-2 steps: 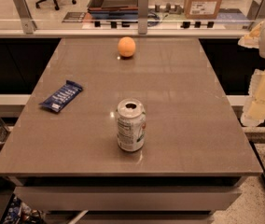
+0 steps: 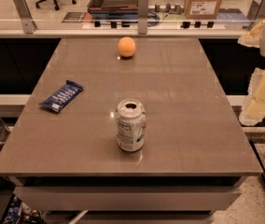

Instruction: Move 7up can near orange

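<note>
Brown bench (image 2: 193, 125), office behind: 7up can (image 2: 131, 125) upright at near middle, orange (image 2: 127, 46) at far edge, well apart. Hand (image 2: 259, 99) beyond right edge, fully open. Risk: off-centre grasp tips can; bumped orange rolls away.

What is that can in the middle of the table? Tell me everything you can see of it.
The can is small, silver-white metal, with green and red marks on its label. Its silver top shows a dark opening. It stands upright on the table, toward the front edge, touching only the tabletop. The orange sits far behind it, and a blue wrapper lies toward the picture's left. The end effector hangs beyond the table's right side, well clear of the can.
</note>
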